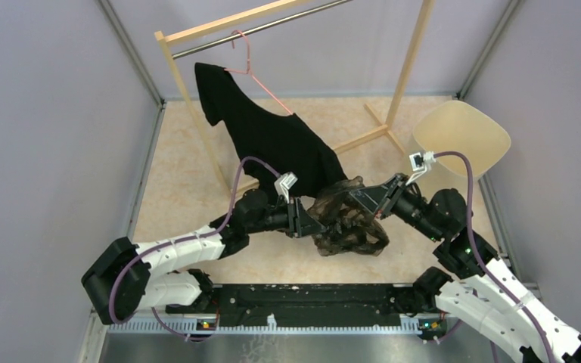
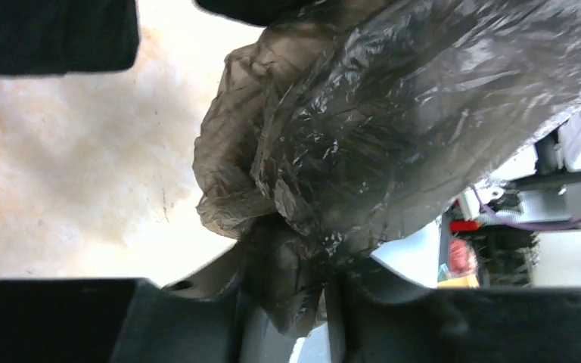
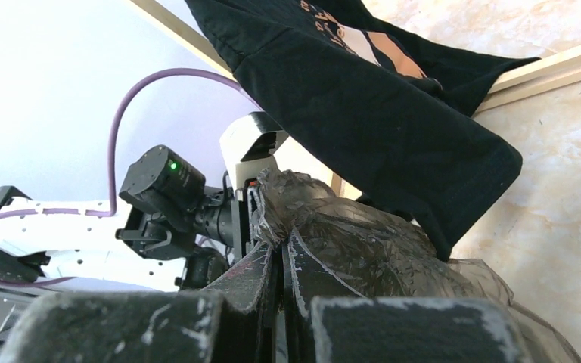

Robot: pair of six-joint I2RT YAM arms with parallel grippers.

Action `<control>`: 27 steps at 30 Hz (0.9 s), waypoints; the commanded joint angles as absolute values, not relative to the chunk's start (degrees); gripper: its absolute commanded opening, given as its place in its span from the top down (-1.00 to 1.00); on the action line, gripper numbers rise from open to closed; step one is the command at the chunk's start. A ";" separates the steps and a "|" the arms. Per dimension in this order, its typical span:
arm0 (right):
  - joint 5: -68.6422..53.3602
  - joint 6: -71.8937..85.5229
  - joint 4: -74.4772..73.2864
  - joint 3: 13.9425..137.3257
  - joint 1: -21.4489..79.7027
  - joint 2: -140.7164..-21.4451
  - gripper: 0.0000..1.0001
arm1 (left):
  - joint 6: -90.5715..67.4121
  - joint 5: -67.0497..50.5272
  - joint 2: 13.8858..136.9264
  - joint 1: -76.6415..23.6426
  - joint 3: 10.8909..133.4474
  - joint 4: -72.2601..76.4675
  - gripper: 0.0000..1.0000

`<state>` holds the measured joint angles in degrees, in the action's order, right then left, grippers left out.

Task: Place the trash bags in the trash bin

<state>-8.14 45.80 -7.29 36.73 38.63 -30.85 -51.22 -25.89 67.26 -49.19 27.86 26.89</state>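
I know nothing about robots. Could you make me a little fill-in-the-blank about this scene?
1. The left gripper and right gripper both pinch the trash ____.
2. The trash bin stands on the robot's ____ side.
3. The black T-shirt hangs on a ____ hanger.
Missing words: bag; right; pink.

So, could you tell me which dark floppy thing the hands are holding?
The wrinkly see-through trash bag, pinched by the left hand and right hand; the black T-shirt hangs on the rack.

One trash bag [image 1: 348, 223]; one trash bin [image 1: 492, 140]; one T-shirt [image 1: 272, 140]; one hanger [image 1: 247, 57]; one rack [image 1: 411, 53]
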 commanded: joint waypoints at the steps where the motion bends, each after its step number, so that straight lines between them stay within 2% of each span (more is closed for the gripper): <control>1: -7.46 42.03 -8.20 38.37 39.11 -30.31 1.00 | -46.81 -23.23 66.84 -48.60 30.50 21.30 0.52; 4: -1.90 35.47 -15.29 41.31 39.04 -30.72 1.00 | -43.45 -21.14 61.93 -47.02 31.01 12.64 0.96; 5: 1.19 32.62 -18.38 42.30 39.07 -31.22 1.00 | -42.56 -20.42 59.55 -46.31 30.72 9.98 1.00; 8: 9.90 26.30 -26.07 43.68 39.10 -34.31 0.82 | -42.20 -18.92 51.95 -43.41 28.31 4.57 1.00; 10: 10.66 23.95 -29.61 44.21 39.07 -38.22 0.71 | -43.91 -20.60 47.23 -40.73 26.14 4.44 1.00; 14: -1.45 17.92 -31.96 46.95 39.07 -46.15 0.25 | -49.46 -27.89 43.30 -34.52 24.25 5.14 1.00; 19: -7.63 17.38 -31.13 47.55 39.19 -45.41 -0.05 | -54.40 -29.30 44.10 -30.47 26.20 1.07 1.00; 23: -7.03 16.82 -32.27 48.07 39.84 -41.62 -0.22 | -57.27 -31.83 45.08 -27.63 27.00 0.79 1.00; 27: -8.25 15.90 -32.10 48.43 44.13 -41.76 -0.25 | -58.29 -33.15 44.85 -26.51 27.18 1.85 1.00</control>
<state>-6.22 18.00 -32.82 45.04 39.94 -41.98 -55.53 -29.82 45.17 -27.51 25.32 1.02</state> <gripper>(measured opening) 0.617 0.006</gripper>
